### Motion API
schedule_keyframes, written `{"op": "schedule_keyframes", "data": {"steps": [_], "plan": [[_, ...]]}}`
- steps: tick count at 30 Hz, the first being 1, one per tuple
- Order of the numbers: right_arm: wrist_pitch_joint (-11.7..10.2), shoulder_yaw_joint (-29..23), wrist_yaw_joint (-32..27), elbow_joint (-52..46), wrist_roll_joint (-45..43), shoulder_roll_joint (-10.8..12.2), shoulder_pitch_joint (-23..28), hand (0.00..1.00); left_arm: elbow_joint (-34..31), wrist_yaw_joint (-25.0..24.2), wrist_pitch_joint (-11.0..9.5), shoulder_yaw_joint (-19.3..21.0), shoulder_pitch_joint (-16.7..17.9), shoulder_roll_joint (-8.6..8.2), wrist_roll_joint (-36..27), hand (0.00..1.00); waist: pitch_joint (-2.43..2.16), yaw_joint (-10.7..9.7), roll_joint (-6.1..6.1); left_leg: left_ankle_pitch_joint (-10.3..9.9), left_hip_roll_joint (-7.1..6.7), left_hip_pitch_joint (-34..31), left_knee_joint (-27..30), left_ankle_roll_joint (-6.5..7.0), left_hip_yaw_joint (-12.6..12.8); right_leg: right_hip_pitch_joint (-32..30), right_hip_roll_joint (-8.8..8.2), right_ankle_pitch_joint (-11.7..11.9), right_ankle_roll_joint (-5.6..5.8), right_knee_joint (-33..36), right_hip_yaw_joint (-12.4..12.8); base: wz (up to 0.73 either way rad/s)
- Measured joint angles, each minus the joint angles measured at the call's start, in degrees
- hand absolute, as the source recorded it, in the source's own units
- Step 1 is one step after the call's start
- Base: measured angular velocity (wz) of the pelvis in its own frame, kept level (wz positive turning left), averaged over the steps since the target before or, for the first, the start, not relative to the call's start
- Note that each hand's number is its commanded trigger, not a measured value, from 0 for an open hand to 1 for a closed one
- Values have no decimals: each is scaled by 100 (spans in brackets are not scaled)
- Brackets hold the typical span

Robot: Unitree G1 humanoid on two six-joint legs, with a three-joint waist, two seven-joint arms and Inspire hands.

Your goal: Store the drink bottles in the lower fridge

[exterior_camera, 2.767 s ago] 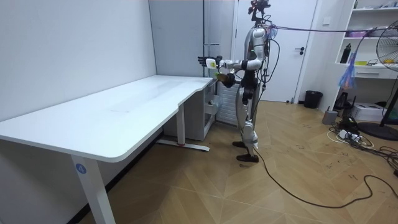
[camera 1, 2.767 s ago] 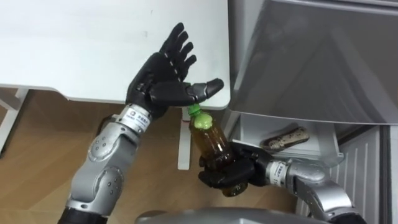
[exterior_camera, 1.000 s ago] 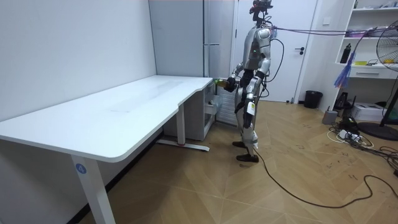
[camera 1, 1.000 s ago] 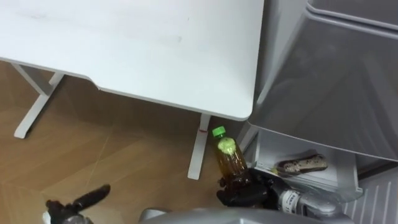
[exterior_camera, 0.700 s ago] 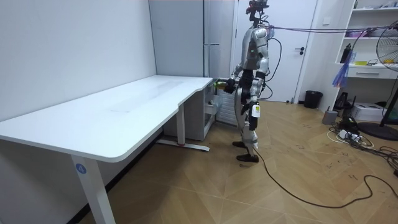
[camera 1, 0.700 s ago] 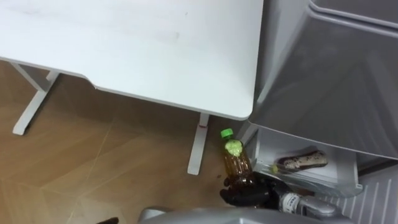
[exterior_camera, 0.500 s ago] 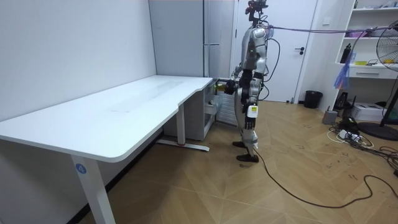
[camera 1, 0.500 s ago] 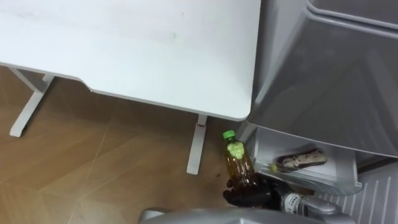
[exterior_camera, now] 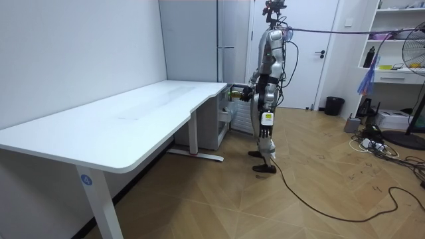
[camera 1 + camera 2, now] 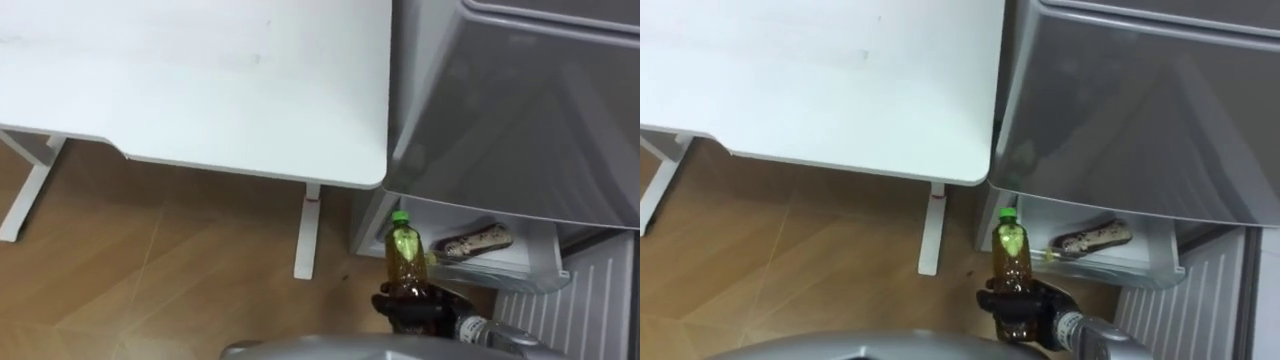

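Left eye view, nearest first: the right robot hand (image 10: 412, 308) is clenched around the lower body of the drink bottle (image 10: 403, 252). The bottle is held tipped forward, green cap toward the fridge, amber liquid inside. Just beyond it is the open lower fridge compartment (image 10: 510, 268), where a brown speckled packet (image 10: 478, 241) lies on the white shelf. Above that is the grey upper fridge front (image 10: 520, 110), just beside the white counter (image 10: 200, 80). Room view: the robot stands at the fridge, its left robot hand (image 9: 265, 121) hanging by its hip; that one is open.
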Motion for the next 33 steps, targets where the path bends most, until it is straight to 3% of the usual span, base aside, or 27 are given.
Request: {"op": "schedule_keyframes", "data": {"steps": [4, 10, 17, 28, 33], "plan": [[-86, -9, -428, 232, 415, 33, -30, 100, 12, -107, 39, -46, 6, -7, 375, 0, 4, -42, 5, -1, 9, 56, 25, -1, 59, 45, 23, 2, -4, -7, 94, -7], [-64, -278, -1211, 366, 993, 122, -72, 100, 16, -148, 211, -40, 102, -134, 419, 0, 6, -164, 71, -27, 23, 113, 29, -15, 57, 104, 39, 2, -5, -5, 99, 0], [-67, -401, -1942, 375, 2365, 165, -74, 100, 8, -291, 286, 16, 142, -220, 458, 0, 22, -173, 108, -28, 23, 92, 42, -16, 52, 78, 41, -1, -9, 0, 110, 0], [-107, -433, -2601, 285, 5018, 160, -149, 100, -53, -386, 299, -44, 189, -226, 538, 0, 17, -271, 140, -29, 21, 2, 57, -17, 122, -43, 47, -18, -17, 24, 137, -2], [-277, -445, -2645, 216, 5832, 162, -150, 100, -48, -391, 276, -106, 184, -248, 559, 0, 18, -267, 166, -29, 13, 7, 84, -17, 147, -41, 44, -20, -15, 21, 180, -2]]}}
